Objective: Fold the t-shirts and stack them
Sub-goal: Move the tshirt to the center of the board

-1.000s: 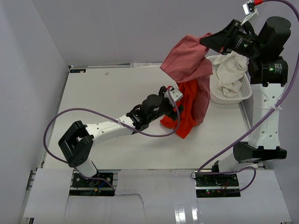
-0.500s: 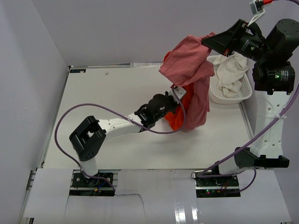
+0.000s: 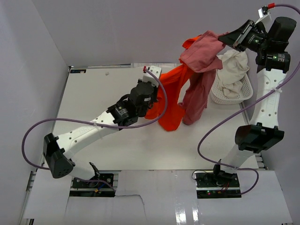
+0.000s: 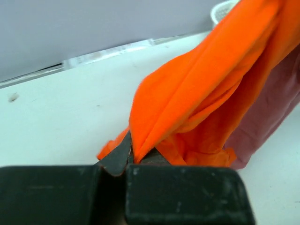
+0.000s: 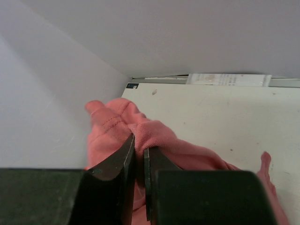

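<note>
T-shirts: three in view, none folded or stacked yet.
Orange shirt: hangs in a long band over the table. Its upper end is caught behind the pink cloth up high, and its lower end droops to the table or close above it.
Pink shirt: bunched and lifted above the far right corner, with its tail hanging down just beside the orange one.
Cream shirt: heaped in the white basket at the right edge.
Left pincer: closed narrow on a fold of the orange shirt, holding it out toward the left.
Right pincer: closed narrow on a ridge of the pink shirt, held high.
Step in hand: it looks like untangling; the two arms hold the orange and pink shirts apart, so folding has not begun.
Next move: probably more sideways pull on the orange shirt until its top slips free of the pink. It could then be laid flat on open table. The pink one needs to stay high or go back toward the basket, so the two do not drag together.
</note>
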Controlling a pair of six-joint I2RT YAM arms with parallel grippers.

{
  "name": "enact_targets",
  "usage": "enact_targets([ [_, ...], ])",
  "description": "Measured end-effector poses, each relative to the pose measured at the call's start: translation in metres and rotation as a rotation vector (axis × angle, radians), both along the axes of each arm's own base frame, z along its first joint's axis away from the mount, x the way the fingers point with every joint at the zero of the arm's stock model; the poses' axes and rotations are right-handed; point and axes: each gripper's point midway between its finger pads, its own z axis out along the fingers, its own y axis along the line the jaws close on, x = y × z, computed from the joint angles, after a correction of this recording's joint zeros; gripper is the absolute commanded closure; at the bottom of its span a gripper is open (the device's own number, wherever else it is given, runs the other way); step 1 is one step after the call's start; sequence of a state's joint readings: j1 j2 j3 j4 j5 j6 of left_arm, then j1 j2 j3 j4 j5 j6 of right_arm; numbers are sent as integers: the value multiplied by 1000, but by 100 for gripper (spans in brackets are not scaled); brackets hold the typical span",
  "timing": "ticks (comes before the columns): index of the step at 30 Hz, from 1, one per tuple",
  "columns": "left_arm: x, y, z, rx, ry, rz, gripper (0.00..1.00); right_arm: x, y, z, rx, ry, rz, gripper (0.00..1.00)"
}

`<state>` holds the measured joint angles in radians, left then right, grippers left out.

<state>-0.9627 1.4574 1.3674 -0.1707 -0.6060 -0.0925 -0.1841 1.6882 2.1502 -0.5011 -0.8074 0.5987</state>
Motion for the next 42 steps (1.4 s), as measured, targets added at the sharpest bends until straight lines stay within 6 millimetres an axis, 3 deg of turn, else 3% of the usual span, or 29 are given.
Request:
enact_targets([
  [3, -8, 33, 22, -20, -3, 88, 100, 20, -28, -13, 22, 48, -53, 91],
  [7, 0, 65, 39, -76, 37, 180, 100, 27, -49, -6, 119, 83, -32, 92],
  [9, 10, 91, 34, -73, 74, 257, 100, 41, -67, 6, 145, 38, -56, 92],
  [13, 21, 146, 9, -12, 154, 419, 100, 80, -130, 13, 174, -66, -189, 92],
  [16, 22, 160, -3, 10, 198, 448, 100, 95, -148, 6, 192, -78, -242, 92],
  [20, 24, 167, -15, 16, 244, 452, 100, 105, -152, 5, 192, -100, -268, 91],
  [21, 24, 167, -16, 16, 250, 449, 100, 106, -150, 5, 180, -111, -265, 87],
  [22, 25, 166, -17, 12, 255, 439, 100, 107, -148, 6, 167, -125, -263, 74],
  [24, 25, 160, -21, 8, 270, 412, 100, 111, -138, 4, 119, -153, -254, 63],
  [25, 25, 156, -23, 7, 279, 399, 100, 114, -133, 0, 96, -157, -255, 51],
  [26, 26, 153, -27, 8, 291, 386, 100, 117, -127, -7, 72, -149, -259, 43],
  [29, 29, 144, -38, 15, 318, 359, 100, 133, -113, -41, -35, -101, -332, 40],
  [34, 26, 141, -57, 28, 355, 340, 100, 157, -77, -130, -358, 58, -518, 37],
  [36, 24, 141, -60, 30, 359, 336, 100, 153, -54, -168, -496, 131, -535, 34],
  [39, 20, 143, -60, 29, 359, 331, 100, 138, -24, -219, -694, 214, -536, 12],
  [42, 15, 147, -54, 21, 346, 327, 100, 108, -15, -267, -886, 307, -535, 11],
])
